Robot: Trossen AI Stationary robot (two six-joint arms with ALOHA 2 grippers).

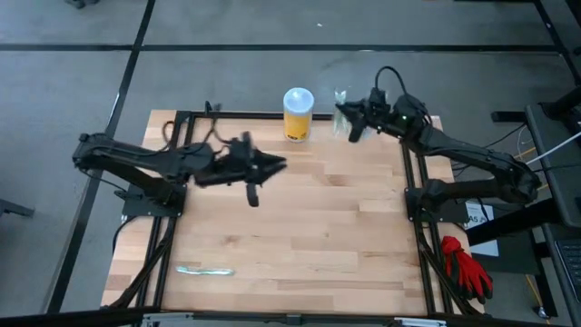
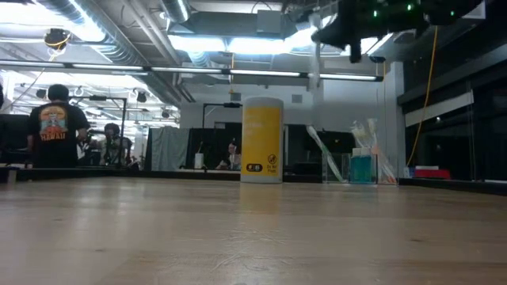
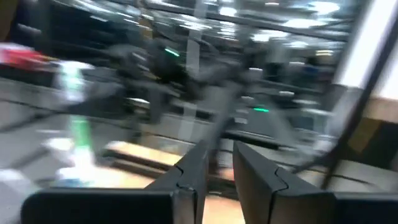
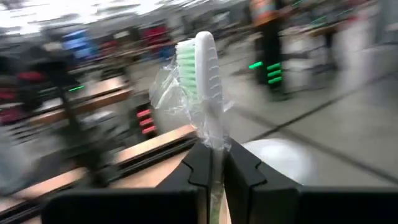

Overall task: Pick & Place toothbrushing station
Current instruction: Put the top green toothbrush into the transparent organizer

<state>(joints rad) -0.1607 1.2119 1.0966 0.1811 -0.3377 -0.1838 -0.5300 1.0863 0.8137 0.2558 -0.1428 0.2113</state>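
My right gripper (image 1: 356,116) is high above the table's far edge, right of the yellow canister (image 1: 298,114), and is shut on a white toothbrush (image 4: 205,74) with green bristles and clear wrap around its head. The see-through holder (image 2: 360,168) stands on the table near the far edge, right of the canister (image 2: 262,140), with several upright items in it. It shows faintly in the high view (image 1: 341,98), just beside my right gripper. My left gripper (image 1: 255,186) hovers over the table's left middle, empty, its fingers a narrow gap apart (image 3: 221,171). My right gripper pinches the toothbrush's white handle (image 4: 212,140) between its two fingers. The head with green bristles (image 4: 186,59) sticks out past the fingertips. In the low view the toothbrush (image 2: 315,63) points down below the gripper, lifted clear of the table and the holder.
A wrapped toothbrush lies near the table's front left corner. A red glove (image 1: 467,265) hangs off the table's right side. People stand in the room behind the table (image 2: 54,131). The wooden table top (image 1: 309,227) between the arms is bare.
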